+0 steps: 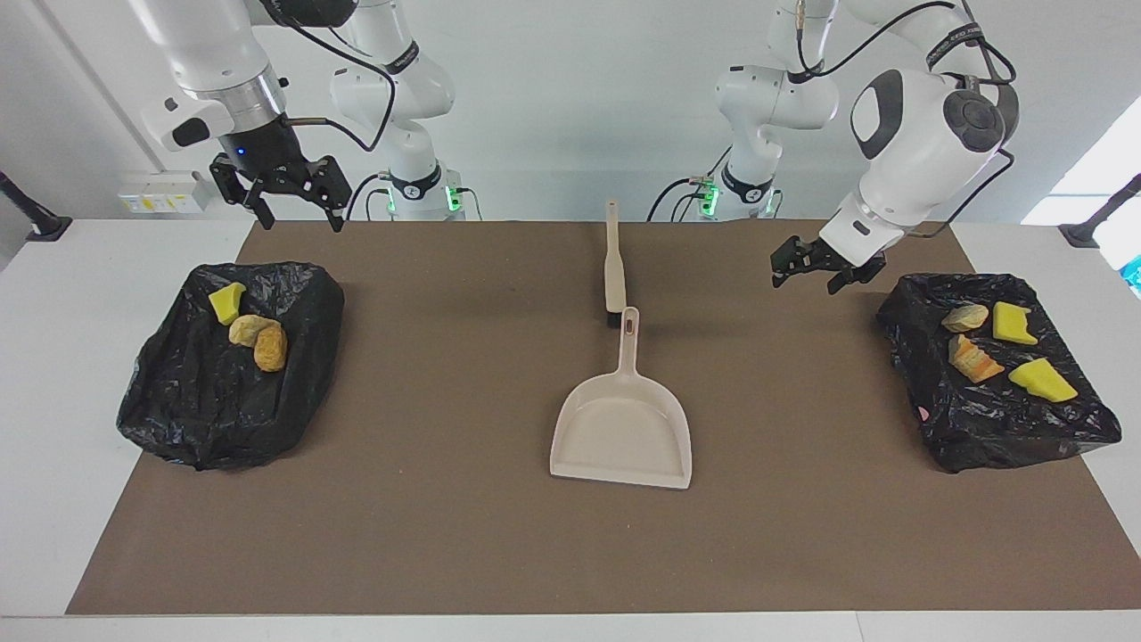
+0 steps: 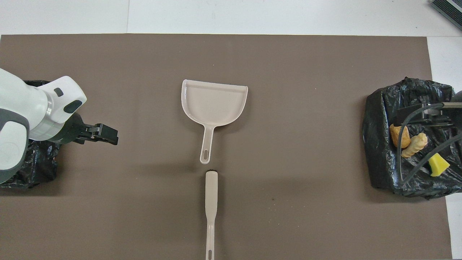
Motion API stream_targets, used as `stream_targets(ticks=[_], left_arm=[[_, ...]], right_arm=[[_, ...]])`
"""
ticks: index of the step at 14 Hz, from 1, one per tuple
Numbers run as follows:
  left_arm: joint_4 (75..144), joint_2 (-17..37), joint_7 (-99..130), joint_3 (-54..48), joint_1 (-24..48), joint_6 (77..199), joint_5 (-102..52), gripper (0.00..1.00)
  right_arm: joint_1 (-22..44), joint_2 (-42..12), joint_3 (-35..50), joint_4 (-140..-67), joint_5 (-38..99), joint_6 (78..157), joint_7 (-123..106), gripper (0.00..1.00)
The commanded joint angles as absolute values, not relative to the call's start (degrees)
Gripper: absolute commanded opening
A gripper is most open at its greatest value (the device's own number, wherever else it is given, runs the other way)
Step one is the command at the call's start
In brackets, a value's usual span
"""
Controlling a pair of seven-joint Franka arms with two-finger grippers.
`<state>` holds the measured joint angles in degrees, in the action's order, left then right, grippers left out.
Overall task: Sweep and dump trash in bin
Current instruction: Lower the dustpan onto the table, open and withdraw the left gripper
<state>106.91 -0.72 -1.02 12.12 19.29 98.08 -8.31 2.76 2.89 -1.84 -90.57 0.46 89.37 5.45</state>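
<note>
**Trash in both bins, claws up and empty**

Seven lumps of trash, all inside two black-bagged bins on the tabletop [image 1: 802, 535]. Three lumps [image 1: 254, 332] in the bin at the right arm's end [image 1: 232, 401]: one yellow, two tan. Four lumps [image 1: 998, 348] in the bin at the left arm's end [image 1: 998, 428]: two yellow, one beige, one orange. Beige dustpan [image 1: 622, 428] flat in the middle of the brown mat [image 1: 446, 499]. Brush [image 1: 614, 272] just beside the dustpan handle, nearer to the robots, in line with it. Right claw [image 1: 292, 207] up in the air over the mat edge by its bin, fingers spread wide, holding nothing. Left claw [image 1: 824, 272] hanging over the mat close to its bin, fingers open, holding nothing.
</note>
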Motion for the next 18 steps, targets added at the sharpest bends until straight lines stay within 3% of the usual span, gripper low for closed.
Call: stream_targets(ticks=[1,6,18], left_arm=[[108.3,-2.6,-5.1,11.5,15.7,94.9,-6.5,1.00],[108.1,-5.7,-15.7,11.5,7.4,90.4,-4.2,1.00],[95.8,-5.7,-14.9,11.0,6.9,88.3,-0.9,1.00]], right_arm=[[2.0,3.3,-1.3,-91.4,1.1,90.2,6.0,1.00],[2.0,3.3,-1.3,-91.4,1.1,90.2,6.0,1.00],[2.0,3.3,-1.3,-91.4,1.1,90.2,6.0,1.00]])
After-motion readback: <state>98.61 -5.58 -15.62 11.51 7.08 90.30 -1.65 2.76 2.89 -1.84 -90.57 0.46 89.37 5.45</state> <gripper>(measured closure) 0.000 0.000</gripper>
